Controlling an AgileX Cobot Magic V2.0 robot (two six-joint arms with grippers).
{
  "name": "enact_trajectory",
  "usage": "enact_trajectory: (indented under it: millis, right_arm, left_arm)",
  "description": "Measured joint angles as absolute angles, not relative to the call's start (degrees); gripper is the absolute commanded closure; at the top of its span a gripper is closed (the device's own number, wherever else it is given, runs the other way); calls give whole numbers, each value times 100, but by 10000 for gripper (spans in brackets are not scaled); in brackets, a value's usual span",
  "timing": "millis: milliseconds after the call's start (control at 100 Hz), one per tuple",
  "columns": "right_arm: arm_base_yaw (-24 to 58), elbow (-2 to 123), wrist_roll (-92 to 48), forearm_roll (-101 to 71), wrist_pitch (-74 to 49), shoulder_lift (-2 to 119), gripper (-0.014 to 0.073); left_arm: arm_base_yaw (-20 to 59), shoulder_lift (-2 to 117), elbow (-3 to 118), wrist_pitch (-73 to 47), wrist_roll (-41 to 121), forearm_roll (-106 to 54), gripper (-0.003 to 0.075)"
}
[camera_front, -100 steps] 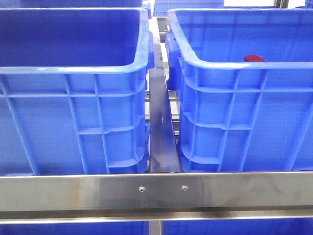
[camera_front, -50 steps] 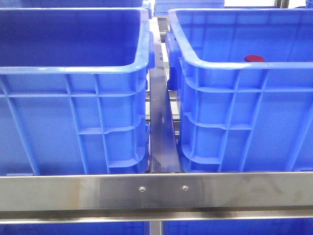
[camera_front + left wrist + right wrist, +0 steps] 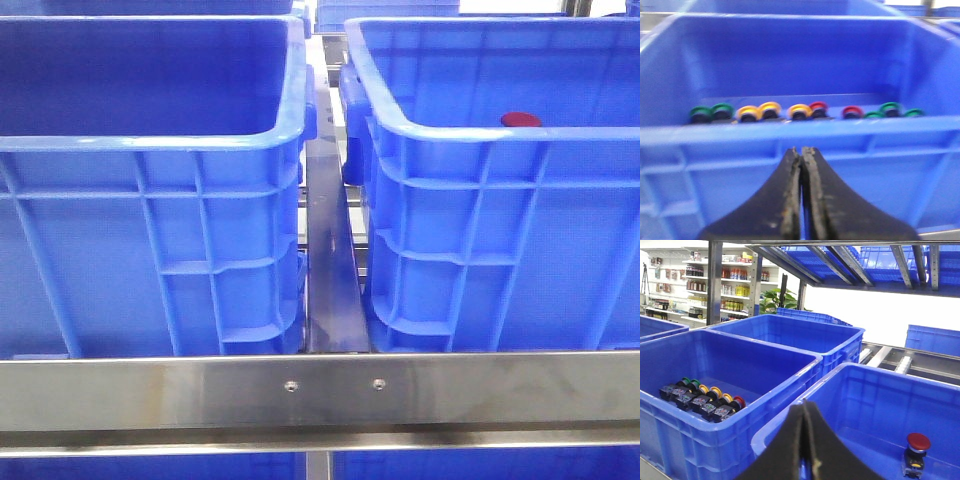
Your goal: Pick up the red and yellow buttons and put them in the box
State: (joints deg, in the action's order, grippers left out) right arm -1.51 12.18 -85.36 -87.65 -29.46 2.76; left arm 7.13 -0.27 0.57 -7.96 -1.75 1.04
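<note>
Crates sit side by side before you: the left crate (image 3: 150, 150) holds a row of green, yellow and red buttons (image 3: 800, 111) along its floor. Your left claw (image 3: 801, 155), fingers together, hangs outside its near wall. The right box (image 3: 500, 160) holds one red button (image 3: 916, 450); your right claw (image 3: 803, 407), fingers together, hovers above its near rim.

Red button (image 3: 918, 442) upright in the right blue crate (image 3: 850, 405).

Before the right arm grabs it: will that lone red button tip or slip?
The red button stands upright on a narrower dark body under a wide cap, so probably top-heavy and apt to tip if nudged. The cap looks glossy and domed, likely slippery; the blockier body seems the safer grip.
</note>
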Motion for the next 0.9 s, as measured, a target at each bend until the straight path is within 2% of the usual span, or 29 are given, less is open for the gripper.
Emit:
enact_trajectory:
  millis: [120, 900]
  right_arm:
    - [-151, 1218, -8536, -8756, -2957, 274, 654]
    - [-151, 1218, -8536, -8752, -2957, 274, 654]
  left_arm:
    - [507, -37, -4, -446, -184, 142, 740]
    - [440, -37, -4, -562, -184, 243, 740]
